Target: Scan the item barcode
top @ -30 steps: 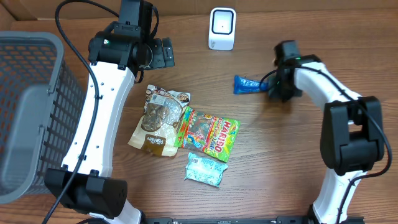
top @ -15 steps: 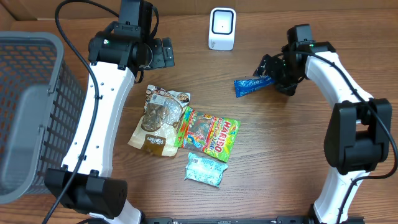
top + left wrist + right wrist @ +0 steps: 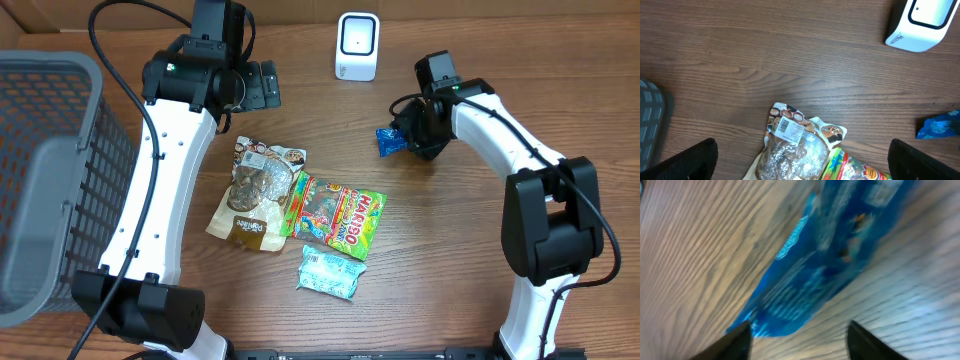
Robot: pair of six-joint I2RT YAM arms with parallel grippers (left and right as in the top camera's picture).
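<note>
The item, a blue snack packet [image 3: 387, 140], lies on the wooden table just below and right of the white barcode scanner [image 3: 357, 47]. My right gripper [image 3: 414, 126] hangs over the packet's right end and hides part of it. In the right wrist view the blue packet [image 3: 825, 265] fills the frame, blurred, and the right gripper [image 3: 799, 327] stands open, its left finger at the packet's lower tip. My left gripper [image 3: 262, 85] is open and empty at the back left. The left wrist view shows the scanner [image 3: 922, 22] and the packet's end [image 3: 941, 125].
A brown cookie bag [image 3: 250, 190], a green Haribo bag [image 3: 335, 215] and a pale teal packet [image 3: 332, 272] lie mid-table. A grey basket [image 3: 50, 180] stands at the left edge. The cookie bag [image 3: 800, 145] lies between the left gripper [image 3: 802, 156] fingers' view.
The right gripper opened, rose a little and moved left over the blue packet's right end. The left arm has not moved.
</note>
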